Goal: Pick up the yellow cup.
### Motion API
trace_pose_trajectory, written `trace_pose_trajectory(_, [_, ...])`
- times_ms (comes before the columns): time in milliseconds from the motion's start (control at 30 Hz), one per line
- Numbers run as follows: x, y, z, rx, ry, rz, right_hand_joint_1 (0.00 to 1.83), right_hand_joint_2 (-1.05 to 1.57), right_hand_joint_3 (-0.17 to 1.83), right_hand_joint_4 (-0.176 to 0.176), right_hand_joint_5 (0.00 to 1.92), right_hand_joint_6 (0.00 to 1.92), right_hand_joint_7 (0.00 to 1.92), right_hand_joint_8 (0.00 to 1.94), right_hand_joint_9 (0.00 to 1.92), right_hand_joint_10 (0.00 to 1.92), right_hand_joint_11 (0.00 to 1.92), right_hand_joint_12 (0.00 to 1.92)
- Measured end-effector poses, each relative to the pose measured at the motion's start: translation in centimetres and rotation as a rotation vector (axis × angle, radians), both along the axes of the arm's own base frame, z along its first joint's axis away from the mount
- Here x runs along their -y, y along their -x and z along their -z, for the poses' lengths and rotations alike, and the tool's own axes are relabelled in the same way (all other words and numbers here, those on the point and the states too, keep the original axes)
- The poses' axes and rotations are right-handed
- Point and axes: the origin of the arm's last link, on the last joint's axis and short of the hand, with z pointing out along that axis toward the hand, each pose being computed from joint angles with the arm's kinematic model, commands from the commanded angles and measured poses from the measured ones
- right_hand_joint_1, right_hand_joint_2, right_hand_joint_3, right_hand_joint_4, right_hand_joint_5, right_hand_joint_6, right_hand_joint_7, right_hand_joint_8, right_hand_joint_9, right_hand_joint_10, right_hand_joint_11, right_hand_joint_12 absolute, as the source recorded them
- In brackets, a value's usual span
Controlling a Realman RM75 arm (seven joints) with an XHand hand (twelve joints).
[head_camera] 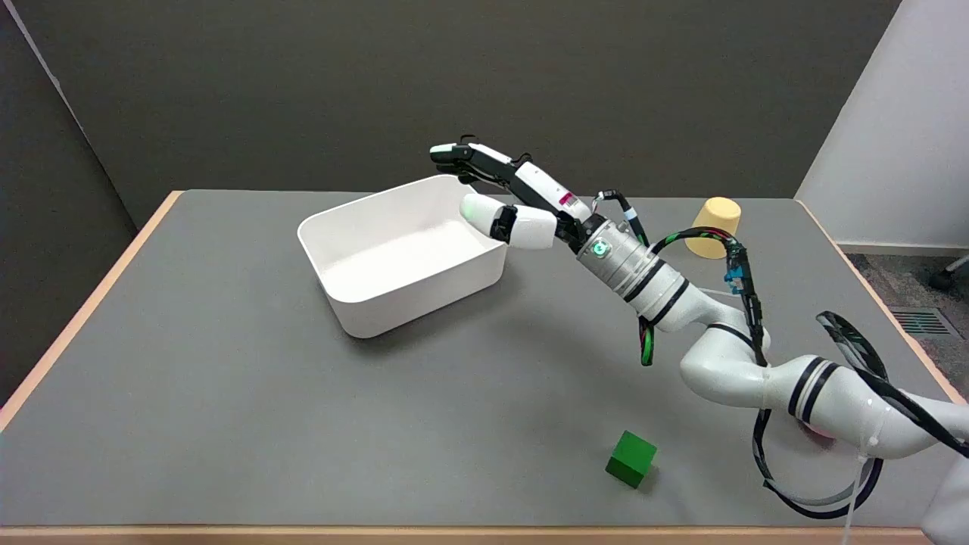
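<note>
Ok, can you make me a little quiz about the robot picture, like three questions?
1. True or false: the hand is holding the cup.
2. Which thing lies nearest the table's front edge? A) cup B) tub C) block
3. Fill in: the cup stands upside down, near the table's far ____ corner.

Key
1. False. The hand is open and hangs over the tub's right rim, with the cup well off to its right.
2. C. The green block sits close to the front edge.
3. Right.
</note>
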Motion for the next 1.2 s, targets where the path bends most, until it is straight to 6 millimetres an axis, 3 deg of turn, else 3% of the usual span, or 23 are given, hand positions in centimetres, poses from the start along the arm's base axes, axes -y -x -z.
trace_pose_trajectory(767, [1.2, 0.2, 0.0, 0.002, 0.022, 0.022, 0.31, 0.75, 1.01, 0.028, 0.22, 0.47, 0.3, 0.34, 0.16, 0.58, 0.03, 1.06])
trace_pose_trajectory(1200, [2.6, -1.8, -3.0, -0.129, 0.199, -0.076, 0.38, 0.7, 1.01, 0.033, 0.17, 0.43, 0.24, 0.32, 0.08, 0.58, 0.0, 1.01])
